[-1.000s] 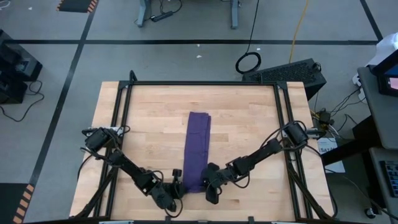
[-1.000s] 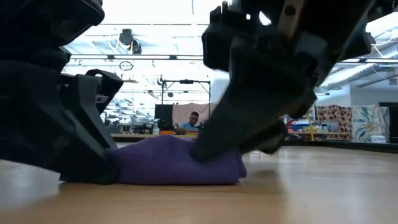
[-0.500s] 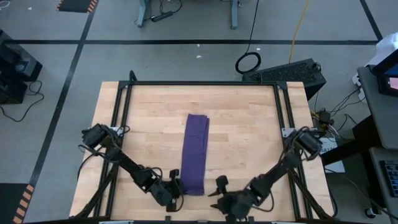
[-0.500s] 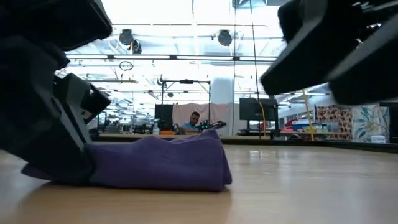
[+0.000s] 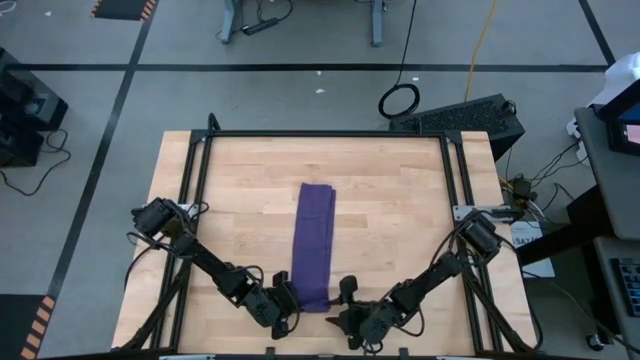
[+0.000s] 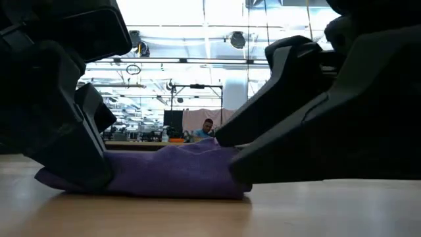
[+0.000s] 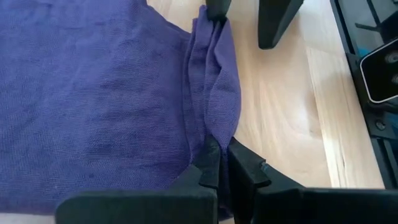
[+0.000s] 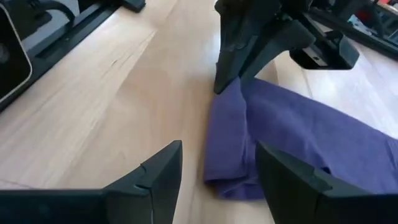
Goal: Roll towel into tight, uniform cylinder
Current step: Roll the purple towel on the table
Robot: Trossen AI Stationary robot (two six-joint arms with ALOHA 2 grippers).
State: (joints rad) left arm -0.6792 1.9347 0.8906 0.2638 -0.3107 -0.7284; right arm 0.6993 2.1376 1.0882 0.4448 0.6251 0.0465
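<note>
Towels: one purple towel [image 5: 314, 247], folded long, flat on the table [image 5: 400, 200].
Left hand [image 7: 219, 167]: clamped on the towel's near corner.
Right hand [image 8: 217, 174]: apart, beside the other corner.

Towel [image 5: 313, 245] mid-table [image 5: 400, 200]; left gripper [image 5: 284, 302], right gripper [image 5: 349, 303] flank near end (left touching).

Wooden table [image 5: 400, 200] carries a folded purple towel [image 5: 314, 240]
</note>
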